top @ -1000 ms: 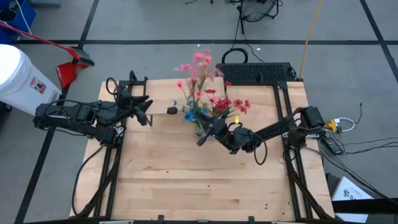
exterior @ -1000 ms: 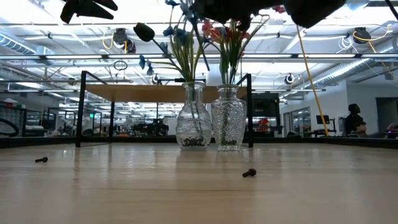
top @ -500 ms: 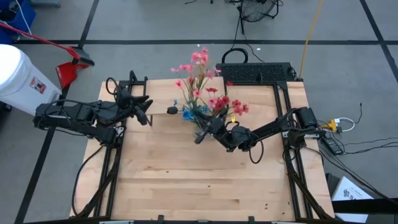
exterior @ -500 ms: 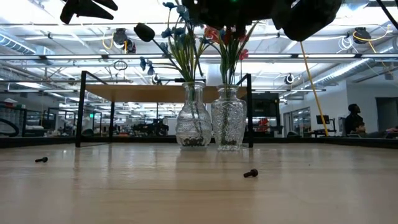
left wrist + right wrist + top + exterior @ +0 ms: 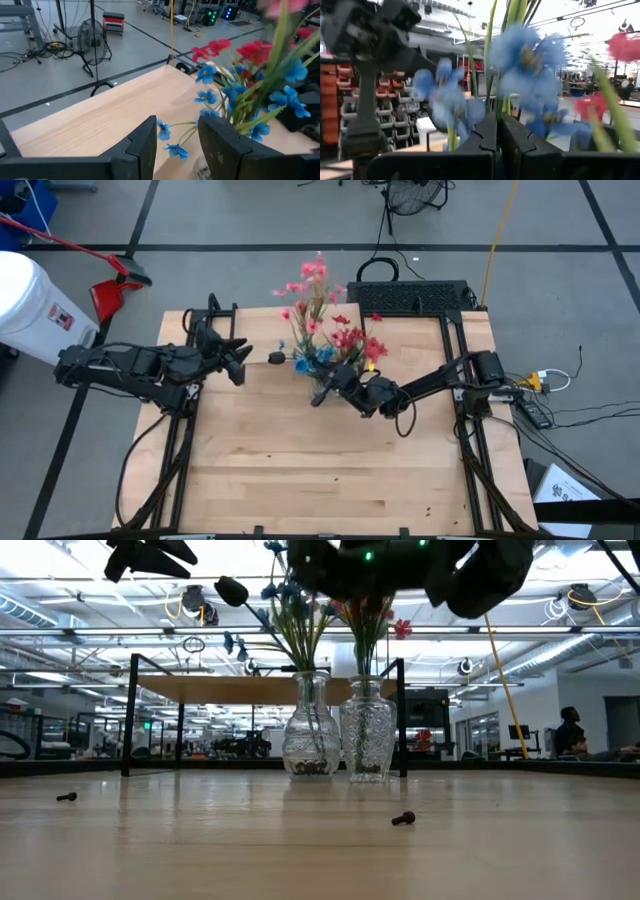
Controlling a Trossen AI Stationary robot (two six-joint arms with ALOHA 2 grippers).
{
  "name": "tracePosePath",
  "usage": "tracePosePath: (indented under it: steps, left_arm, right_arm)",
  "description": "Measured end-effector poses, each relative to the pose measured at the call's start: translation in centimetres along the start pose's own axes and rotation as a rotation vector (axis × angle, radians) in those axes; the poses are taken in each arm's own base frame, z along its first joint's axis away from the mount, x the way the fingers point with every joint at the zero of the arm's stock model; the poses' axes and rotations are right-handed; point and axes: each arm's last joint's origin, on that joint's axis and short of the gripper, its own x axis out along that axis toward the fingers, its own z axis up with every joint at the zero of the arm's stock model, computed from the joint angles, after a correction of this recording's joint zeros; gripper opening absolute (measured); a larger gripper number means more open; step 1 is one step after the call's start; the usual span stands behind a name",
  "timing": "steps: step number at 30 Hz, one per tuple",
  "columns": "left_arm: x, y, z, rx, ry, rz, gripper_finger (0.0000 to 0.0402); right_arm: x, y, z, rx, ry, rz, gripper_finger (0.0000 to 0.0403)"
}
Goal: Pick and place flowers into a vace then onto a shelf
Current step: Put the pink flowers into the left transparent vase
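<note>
Left gripper [image 5: 243, 362] raised left of the vases, fingers apart, holding nothing, blue flowers [image 5: 312, 359] in left glass vase [image 5: 311, 728], red flowers [image 5: 352, 342] in right glass vase [image 5: 367, 730], shelf [image 5: 230, 689] behind them, right gripper [image 5: 322, 396] closed on thin flower stems.

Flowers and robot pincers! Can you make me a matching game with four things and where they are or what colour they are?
Things:
1. blue flowers
2. small black screw
3. right pincer
4. left pincer

Matches:
A. lying on the bare wood nearer the low camera than the vases
B. shut, right beside the flowers
C. partly open, holding nothing, hanging off to the side of the flowers
D. standing in a clear glass vase

Pairs: 1-D, 2-A, 3-B, 4-C
</note>
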Motion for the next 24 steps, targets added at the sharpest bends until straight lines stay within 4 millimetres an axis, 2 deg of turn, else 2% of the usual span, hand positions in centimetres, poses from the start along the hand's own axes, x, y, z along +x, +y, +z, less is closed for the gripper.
tracePosePath:
  steps: [4, 13, 24]
  left_arm:
    - [0.1, -0.1, -0.1, -0.021, 0.005, -0.001, 0.0147]
    - [0.1, -0.1, -0.1, -0.023, 0.005, -0.002, 0.0147]
    - [0.2, -0.1, -0.1, -0.001, 0.006, 0.001, 0.0147]
  right_arm:
    - [-0.1, 0.3, -1.4, -0.016, 0.019, 0.0, 0.0]
    - [-0.2, 0.4, -1.7, -0.052, 0.027, -0.016, 0.0001]
    - [-0.3, 0.7, -2.4, -0.082, 0.084, 0.007, 0.0065]
